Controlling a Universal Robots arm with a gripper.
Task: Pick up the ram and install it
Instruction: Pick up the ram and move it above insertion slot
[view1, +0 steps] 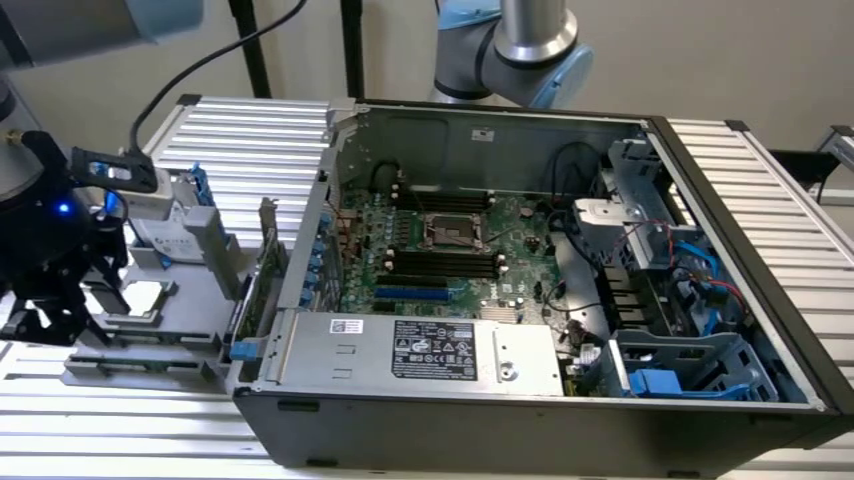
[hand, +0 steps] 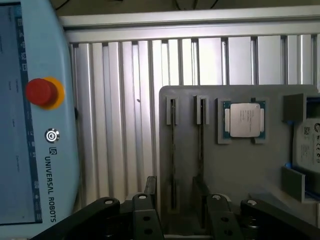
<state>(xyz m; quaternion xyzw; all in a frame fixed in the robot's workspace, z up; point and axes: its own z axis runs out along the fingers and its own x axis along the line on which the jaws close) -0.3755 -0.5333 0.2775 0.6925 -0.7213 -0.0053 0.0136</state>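
In the wrist view the ram (hand: 173, 150) shows as a thin dark strip, edge-on, standing in a slot of the grey parts tray (hand: 235, 170). A second strip like it (hand: 200, 150) stands in the neighbouring slot. My gripper (hand: 175, 192) is open just above the tray, with one black finger (hand: 150, 187) on each side of the first strip and no contact visible. In the exterior view my gripper (view1: 64, 315) hangs over the tray (view1: 160, 335) at that view's left, beside the open computer case. The motherboard (view1: 447, 250) with its black memory slots (view1: 441, 265) lies inside the case.
A square silver processor (hand: 245, 120) and a hard drive with blue rails (hand: 310, 145) also sit on the tray. A teach pendant with a red stop button (hand: 42, 92) lies on the ribbed aluminium table (hand: 120, 125). The case wall (view1: 314, 230) stands between tray and motherboard.
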